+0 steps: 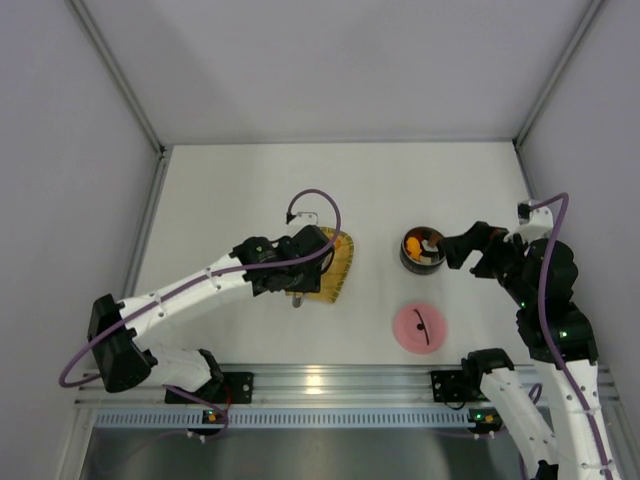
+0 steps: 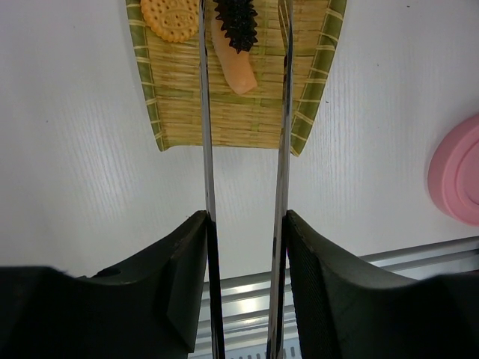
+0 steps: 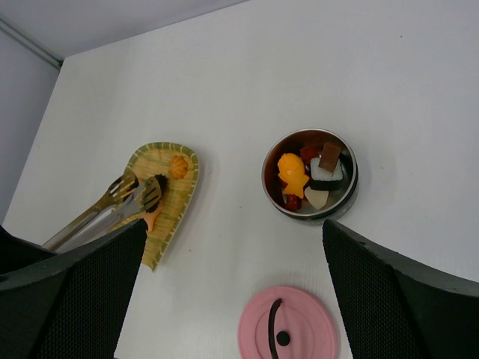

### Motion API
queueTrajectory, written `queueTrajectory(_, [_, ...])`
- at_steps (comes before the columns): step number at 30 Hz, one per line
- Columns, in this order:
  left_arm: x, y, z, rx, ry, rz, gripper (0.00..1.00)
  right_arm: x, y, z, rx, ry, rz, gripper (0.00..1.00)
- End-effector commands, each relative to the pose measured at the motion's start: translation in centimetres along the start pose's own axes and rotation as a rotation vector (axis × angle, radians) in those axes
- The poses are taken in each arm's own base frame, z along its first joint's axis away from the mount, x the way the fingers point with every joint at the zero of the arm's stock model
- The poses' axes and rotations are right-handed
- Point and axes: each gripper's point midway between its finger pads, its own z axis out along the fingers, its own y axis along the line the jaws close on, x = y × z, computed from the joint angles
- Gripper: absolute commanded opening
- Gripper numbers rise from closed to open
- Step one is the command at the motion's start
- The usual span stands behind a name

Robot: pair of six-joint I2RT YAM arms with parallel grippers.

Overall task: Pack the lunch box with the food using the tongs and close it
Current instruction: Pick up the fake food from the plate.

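Polished metal tongs (image 2: pixel 282 134) gleam between the left claw's (image 2: pixel 247 218) matt black, ribbed pads (image 2: pixel 329 299). Ahead lies a rough woven-straw tray (image 2: pixel 179 112).

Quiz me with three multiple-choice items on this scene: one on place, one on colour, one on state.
1. Where are the tongs? A in the left gripper, over the tray; B lying unheld; C out of sight.
2. The lid is: A blue; B pink; C green.
3. The lunch box is: A closed; B open, empty; C open, food inside.
A: both tong arms run between the jaws. B: the disc is pink. C: the lid lies apart, pieces show inside.
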Motion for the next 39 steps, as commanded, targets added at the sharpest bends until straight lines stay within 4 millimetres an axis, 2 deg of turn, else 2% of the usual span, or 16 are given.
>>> queueTrajectory(1, [-0.3,-0.5,0.3,0.018,-0.015,0.000,0.49,-1.2,0.1,-0.2,-0.002,-0.049,-0.008,0.99])
queueTrajectory(12, [0.6,-0.4,1.3,0.004,0.009,0.007,0.46,-1.1,0.0,-0.2,0.004,-0.050,-0.008,1.00])
queueTrajectory(18, [0.4,-0.5,1.2,0.006,-0.001,0.007,0.37,-1.1,0.0,-0.2,0.002,-0.049,-0.008,1.00])
queueTrajectory(20, [0.1,-0.5,1.0,0.008,-0.009,0.004,0.30,-1.1,0.0,-0.2,0.002,-0.049,-0.008,1.00])
queueTrajectory(24, [-0.7,-0.3,0.1,0.003,-0.034,0.003,0.24,-1.1,0.0,-0.2,0.004,-0.050,-0.009,0.99])
queueTrajectory(33, [-2.4,-0.3,-1.8,0.019,-0.084,0.002,0.21,-1.3,0.1,-0.3,0.000,-0.053,-0.009,0.99])
queueTrajectory(39, [-3.4,-1.8,-3.0,0.087,-0.110,0.062,0.20,-1.5,0.2,-0.2,0.001,-0.050,-0.007,1.00])
